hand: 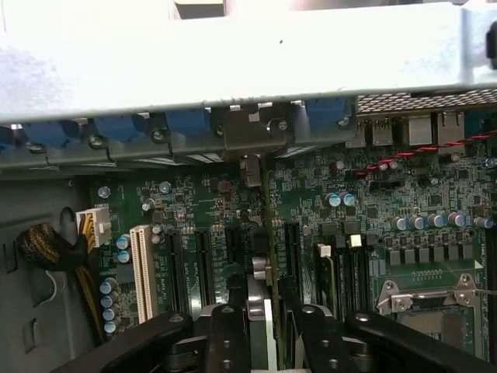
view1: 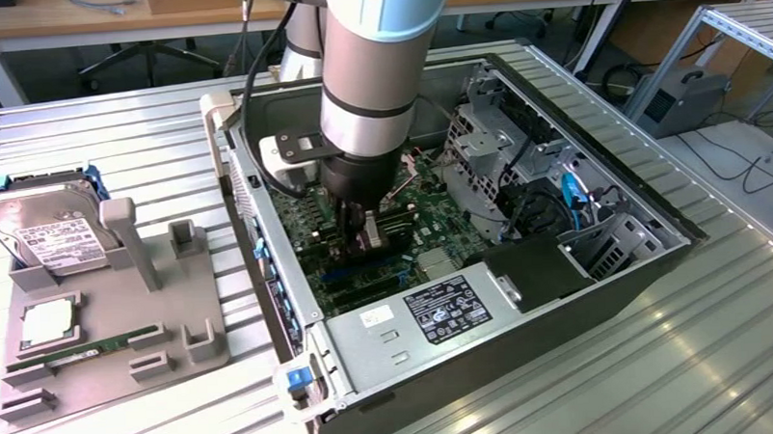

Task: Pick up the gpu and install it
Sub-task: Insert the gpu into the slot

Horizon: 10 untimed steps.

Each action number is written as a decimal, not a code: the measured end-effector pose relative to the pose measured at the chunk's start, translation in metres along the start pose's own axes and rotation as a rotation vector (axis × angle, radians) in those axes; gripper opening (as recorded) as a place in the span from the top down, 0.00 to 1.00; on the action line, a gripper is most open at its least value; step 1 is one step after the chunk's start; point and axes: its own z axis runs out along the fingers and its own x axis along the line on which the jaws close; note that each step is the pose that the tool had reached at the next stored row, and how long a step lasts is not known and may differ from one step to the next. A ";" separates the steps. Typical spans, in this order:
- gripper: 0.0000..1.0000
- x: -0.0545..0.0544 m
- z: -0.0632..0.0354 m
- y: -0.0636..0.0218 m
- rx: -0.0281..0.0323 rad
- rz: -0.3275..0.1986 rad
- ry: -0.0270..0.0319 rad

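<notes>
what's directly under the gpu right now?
Held edge-on by the gripper, the gpu stands over the motherboard, among its black expansion slots. The card and fingers hide the slot beneath, so seating can't be judged.

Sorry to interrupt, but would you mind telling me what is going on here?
The robot arm has reached down into the open computer case. Its pincer is gripping the gpu edge-on, holding it upright over the motherboard among the expansion slots. On the gray holder outside sit a hard drive and a RAM stick.
</notes>
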 end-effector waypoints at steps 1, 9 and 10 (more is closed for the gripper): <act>0.72 0.000 0.0002 0.0000 0.0000 0.000 0.0000; 0.66 -0.007 -0.0177 0.0004 0.0007 0.000 0.0078; 0.73 -0.008 -0.0191 0.0004 0.0006 0.000 0.0079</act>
